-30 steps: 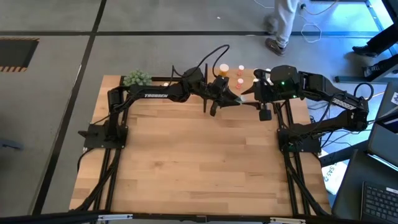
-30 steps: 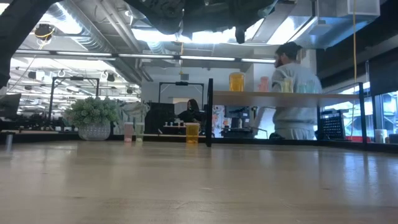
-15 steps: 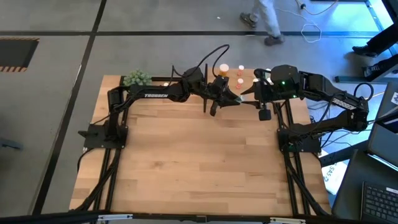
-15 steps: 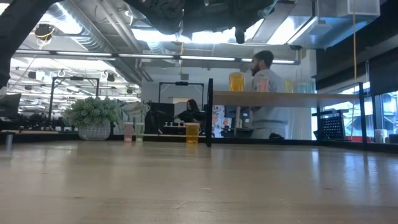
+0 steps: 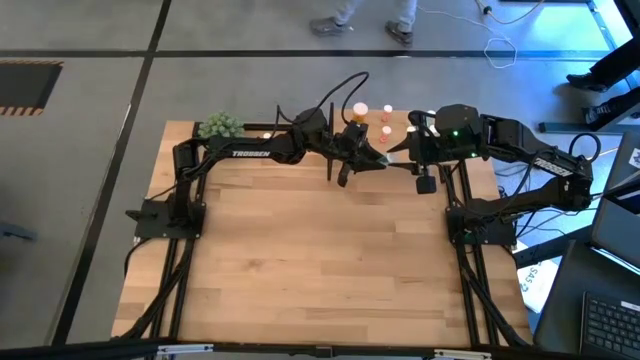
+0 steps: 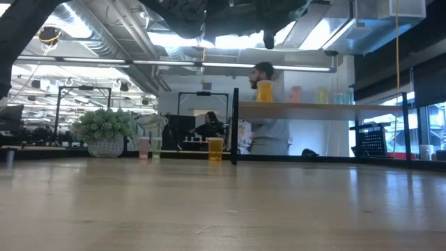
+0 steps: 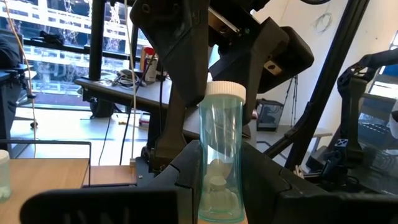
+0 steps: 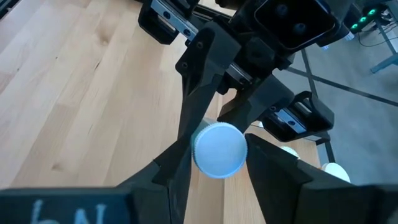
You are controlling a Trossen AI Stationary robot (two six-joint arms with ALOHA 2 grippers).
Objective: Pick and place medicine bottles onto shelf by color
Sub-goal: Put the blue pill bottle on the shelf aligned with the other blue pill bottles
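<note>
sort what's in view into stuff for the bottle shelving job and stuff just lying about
For the job:
green bottle, gripped by the left tool
right tool at its cap
shelf
orange bottle on the shelf

Just there:
potted plant
person beyond the table

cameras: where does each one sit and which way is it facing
high view: above the table, looking straight down; both arms show, left hand and right hand meeting at the far edge.
low view: at tabletop height, looking level across to the shelf and a person; only dark arm parts overhead.
left wrist view: on the left arm, looking past its own fingers, clamped on an upright green bottle, toward the right arm.
right wrist view: on the right arm, looking down on that bottle's white cap.
shared: both wrist views show the same bottle.
</note>
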